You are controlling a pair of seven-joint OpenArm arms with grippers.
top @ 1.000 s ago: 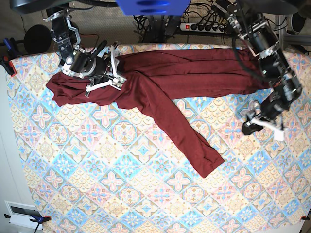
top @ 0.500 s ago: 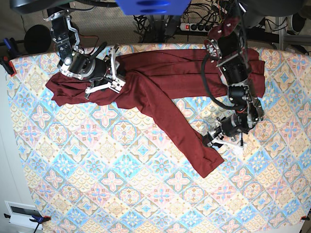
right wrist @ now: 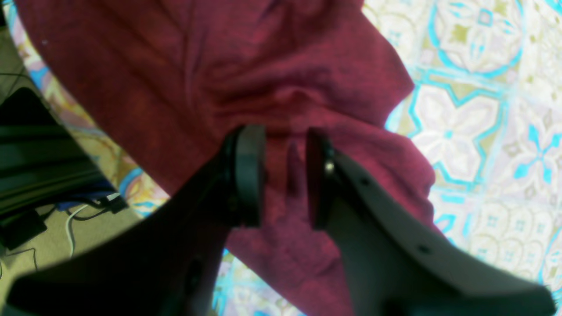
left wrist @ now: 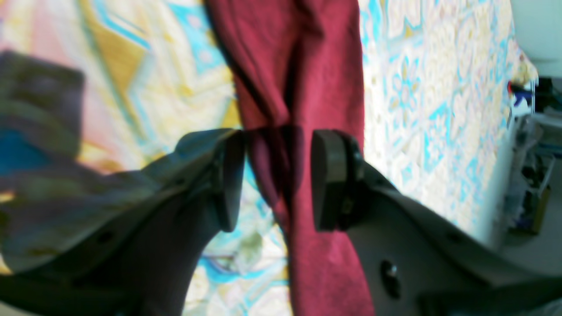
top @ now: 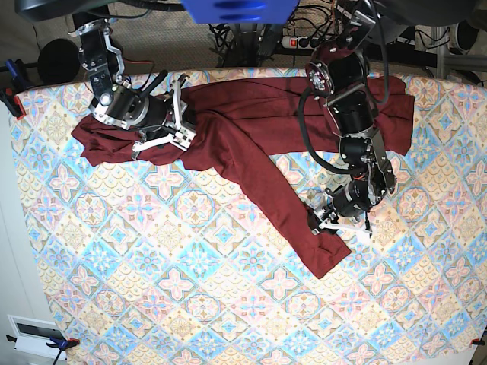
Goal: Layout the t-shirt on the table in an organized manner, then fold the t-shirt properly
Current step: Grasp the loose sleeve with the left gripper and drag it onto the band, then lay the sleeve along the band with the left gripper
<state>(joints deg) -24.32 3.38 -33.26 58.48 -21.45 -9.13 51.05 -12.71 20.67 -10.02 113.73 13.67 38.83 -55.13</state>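
The plain dark maroon knit t-shirt (top: 251,129) lies bunched along the far edge of the table (top: 175,304), whose cloth has pastel blue, pink and cream floral tiles, with one long sleeve trailing diagonally toward the middle, so it seems the laying-out step is not yet done. The left gripper (left wrist: 276,175) straddles that sleeve near its cuff, jaws parted with fabric between them but no visible pinch, probably to draw it straight. The right gripper (right wrist: 285,180) sits over the bunched shoulder end, jaws likewise apart around a raised fold; no containers are in view.
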